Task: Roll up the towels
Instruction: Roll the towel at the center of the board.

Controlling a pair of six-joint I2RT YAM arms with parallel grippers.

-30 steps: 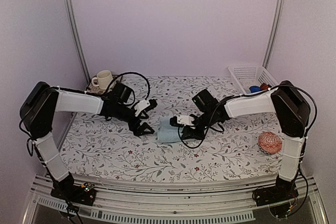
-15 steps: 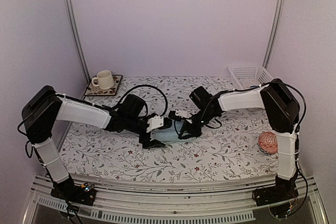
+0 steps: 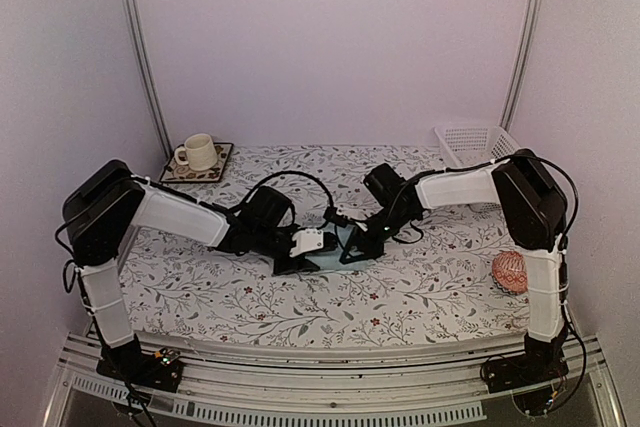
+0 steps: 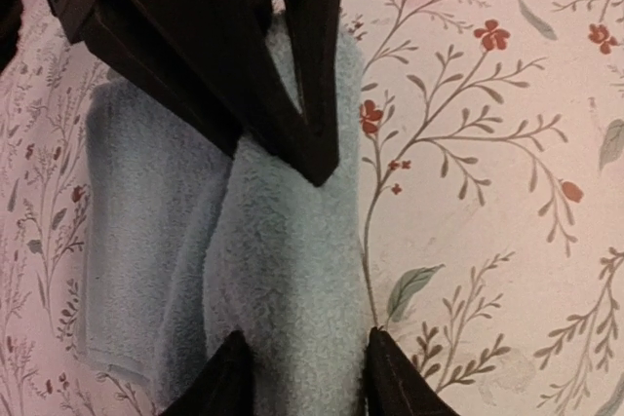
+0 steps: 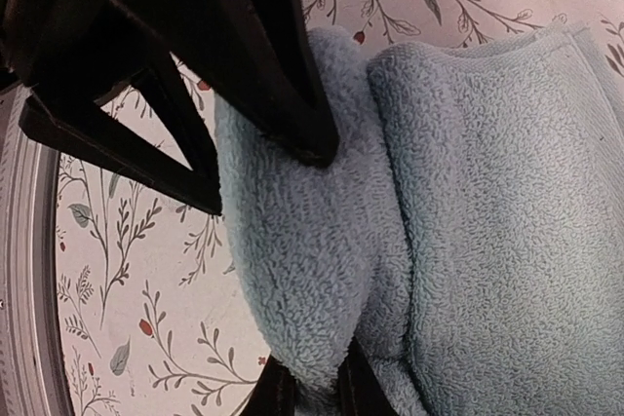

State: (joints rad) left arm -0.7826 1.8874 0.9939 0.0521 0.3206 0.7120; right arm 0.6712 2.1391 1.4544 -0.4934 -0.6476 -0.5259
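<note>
A light blue towel (image 3: 343, 238) lies mid-table on the floral cloth, mostly hidden under both grippers in the top view. One long edge is rolled into a thick fold (image 4: 283, 260), with the rest lying flat beside it (image 5: 487, 202). My left gripper (image 4: 307, 382) straddles that fold, a fingertip pressed against each side; from above it sits at the towel's left end (image 3: 310, 259). My right gripper (image 5: 314, 392) pinches the other end of the same fold (image 3: 352, 249). Each wrist view shows the opposite gripper's black fingers (image 4: 302, 94) on the roll.
A mug (image 3: 197, 153) stands on a coaster at the back left. A white basket (image 3: 478, 144) holding small coloured items is at the back right. A red patterned ball (image 3: 512, 271) lies near the right arm's base. Cables loop over both arms.
My left gripper has moved right onto the towel and closed its wide-open jaws around the rolled fold. The right gripper stayed about where it was, still pinching the towel.
</note>
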